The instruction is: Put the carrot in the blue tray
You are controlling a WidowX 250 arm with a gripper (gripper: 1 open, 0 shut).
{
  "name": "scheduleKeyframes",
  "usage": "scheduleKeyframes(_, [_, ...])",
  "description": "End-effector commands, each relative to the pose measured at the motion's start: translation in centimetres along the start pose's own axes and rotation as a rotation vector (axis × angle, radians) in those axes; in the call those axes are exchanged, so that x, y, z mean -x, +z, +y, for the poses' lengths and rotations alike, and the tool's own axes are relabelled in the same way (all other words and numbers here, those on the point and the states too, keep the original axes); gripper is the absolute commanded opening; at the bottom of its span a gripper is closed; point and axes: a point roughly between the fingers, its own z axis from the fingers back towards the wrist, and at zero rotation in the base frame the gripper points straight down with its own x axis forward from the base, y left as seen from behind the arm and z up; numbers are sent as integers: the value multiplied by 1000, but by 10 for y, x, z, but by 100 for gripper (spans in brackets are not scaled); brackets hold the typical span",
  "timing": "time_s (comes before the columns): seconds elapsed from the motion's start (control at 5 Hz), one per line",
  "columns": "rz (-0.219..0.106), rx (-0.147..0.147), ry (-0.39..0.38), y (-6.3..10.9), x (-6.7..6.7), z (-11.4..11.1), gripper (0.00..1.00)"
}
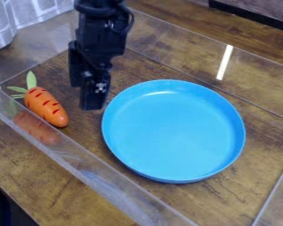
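Two black fingers of the gripper (86, 91) stand spread wide, pointing down and holding nothing. The carrot (43, 104) lies on the wooden table (61, 185) just to its left; the blue tray (173, 130) sits close on its right.

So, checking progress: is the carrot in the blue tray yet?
Not yet. The carrot lies on the wooden table, left of the blue tray, which holds nothing.

Even, bright overhead light; white glare streak on the table (226, 62) far right (reflection), soft shadows, slightly soft low-res frame.
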Motion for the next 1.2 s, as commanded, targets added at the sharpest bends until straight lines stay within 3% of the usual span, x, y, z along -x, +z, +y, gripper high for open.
scheduleKeyframes(0.0, [-22,-34,-32,2,9,16,100])
scheduleKeyframes(0.6, [8,-60,-75,-26,35,51,100])
scheduleKeyframes(1.0, [17,-56,-43,-47,42,69,100])
